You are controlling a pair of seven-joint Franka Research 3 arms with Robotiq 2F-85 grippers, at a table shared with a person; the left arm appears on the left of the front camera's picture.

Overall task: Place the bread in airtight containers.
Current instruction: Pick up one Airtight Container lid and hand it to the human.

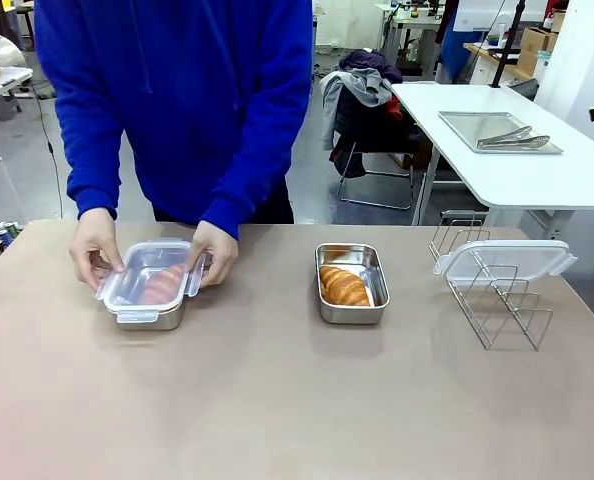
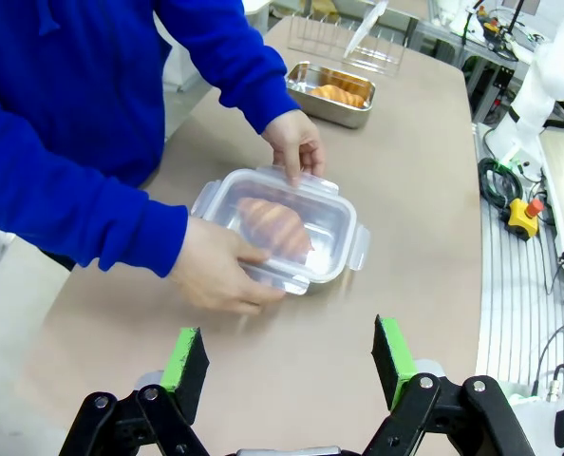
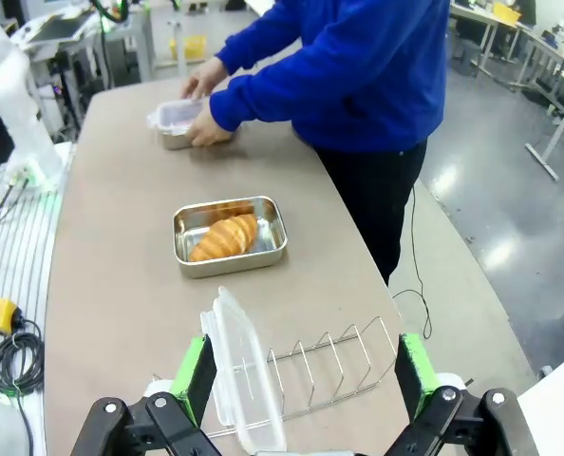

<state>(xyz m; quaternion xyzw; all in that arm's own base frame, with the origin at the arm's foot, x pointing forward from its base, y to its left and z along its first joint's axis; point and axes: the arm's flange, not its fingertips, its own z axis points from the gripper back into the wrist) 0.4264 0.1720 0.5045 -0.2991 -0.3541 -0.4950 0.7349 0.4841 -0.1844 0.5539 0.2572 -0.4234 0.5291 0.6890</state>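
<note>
The left gripper (image 2: 291, 366) is spread wide with nothing between its green pads, hanging over the bare table (image 2: 405, 161). Its black links are cut off by the bottom edge of its wrist view. The right gripper (image 3: 304, 375) is likewise spread and empty, above a wire rack (image 3: 329, 366) that stands near the open pan (image 1: 352, 318), on the robot's right of it. A loose lid (image 3: 239, 380) stands on edge in that rack, and its near end runs out of the right wrist view. The open pan sits about mid-table with a croissant (image 1: 343, 287) lying inside it, closer to the side away from the rack. Well apart from the open pan, on the robot's left of it, is the covered pan (image 1: 149, 320), with a clear lid (image 2: 334, 223) on top. Through that lid the second croissant (image 2: 274, 226) shows only as a hazy brown shape, its ridges hard to make out. A person in a blue hooded top stands at the table's far edge behind the covered pan, cut off at the shoulders by the top of the front view. One hand (image 1: 97, 250) is at one long side of the lid and the other hand (image 1: 215, 252) at the opposite side, fingers on its rim and hiding those edges. The lid's side clips are not snapped down.
</note>
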